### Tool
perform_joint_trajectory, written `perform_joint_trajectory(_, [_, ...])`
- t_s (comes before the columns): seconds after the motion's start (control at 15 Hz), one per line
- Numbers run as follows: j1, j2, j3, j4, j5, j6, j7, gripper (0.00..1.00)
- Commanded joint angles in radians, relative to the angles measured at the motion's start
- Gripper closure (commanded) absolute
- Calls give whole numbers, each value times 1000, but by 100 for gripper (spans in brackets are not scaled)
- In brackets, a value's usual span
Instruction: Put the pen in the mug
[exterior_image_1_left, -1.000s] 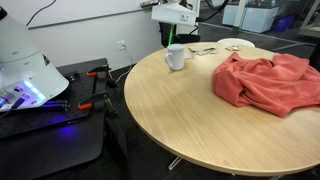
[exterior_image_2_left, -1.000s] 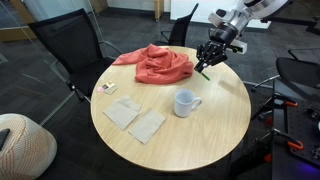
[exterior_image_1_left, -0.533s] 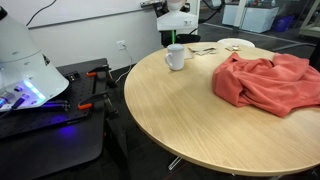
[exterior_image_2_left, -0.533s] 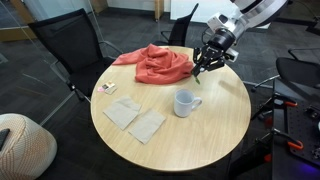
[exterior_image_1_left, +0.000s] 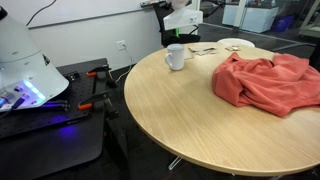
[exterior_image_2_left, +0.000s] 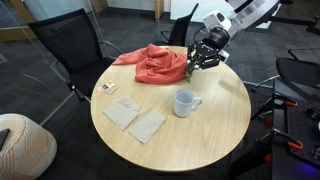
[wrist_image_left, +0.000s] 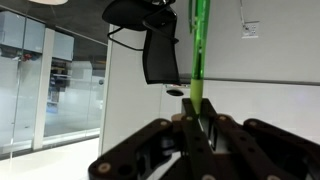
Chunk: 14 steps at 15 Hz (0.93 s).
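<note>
We have the gripper (exterior_image_2_left: 200, 60) pinching the pen (wrist_image_left: 199, 45) near one end, up in the air over the table (exterior_image_2_left: 225, 125), high above the mug. Held this way, we judge, the free shaft can drop tip-first into the mug (exterior_image_2_left: 185, 103), which stands upright with its mouth open, apart from the gripper. We count one pen, one mug, one cloth and two paper napkins (exterior_image_2_left: 122, 112) lying flat
</note>
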Motion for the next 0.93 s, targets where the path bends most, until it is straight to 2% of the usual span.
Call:
perform_joint_trajectory(0.0, [16,35,-15,54,18,-39,2,97])
perform_joint_trajectory(0.87, [21,148,-17,76,35,-45,2,97])
